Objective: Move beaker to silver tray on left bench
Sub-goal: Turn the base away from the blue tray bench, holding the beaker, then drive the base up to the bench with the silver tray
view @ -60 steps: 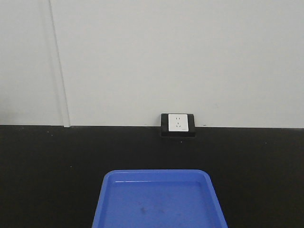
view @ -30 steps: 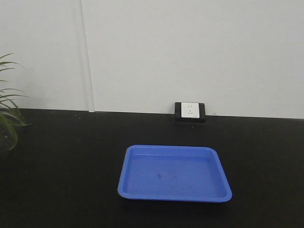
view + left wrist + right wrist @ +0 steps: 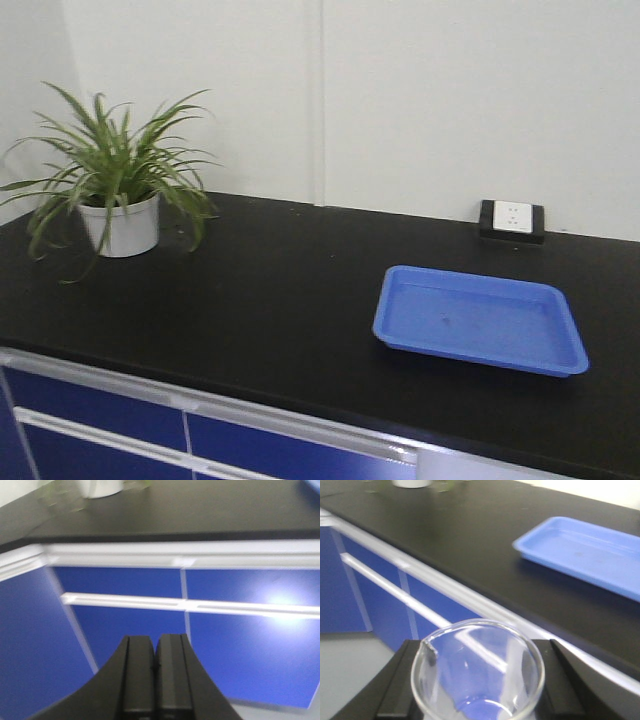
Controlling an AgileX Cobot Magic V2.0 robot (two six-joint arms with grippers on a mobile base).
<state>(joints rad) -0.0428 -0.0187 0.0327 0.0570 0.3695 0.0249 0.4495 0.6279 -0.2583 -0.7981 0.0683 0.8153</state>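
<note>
Half a second ago the blue tray sat in the middle of the front view; now we see it higher and to the right, and the socket on the wall behind the tray has slid right with it. A plant in a white pot, only a few leaf tips before, now stands whole far to the tray's left on the black worktop. Blue drawers have appeared under the worktop's front edge. In the right wrist view the tray's far end is cut off by the frame, the beaker's base runs off the bottom edge, and the pot is a blur at the top. The left wrist view is smeared, so we read little beyond drawer fronts and handle rails. The beaker is off the worktop, out in front of the drawers on the tray's near side, mouth towards the camera, clamped between the two black fingers of the right gripper. The left gripper points at the drawer fronts below the tray's level, its fingers pressed together with nothing between them.
</note>
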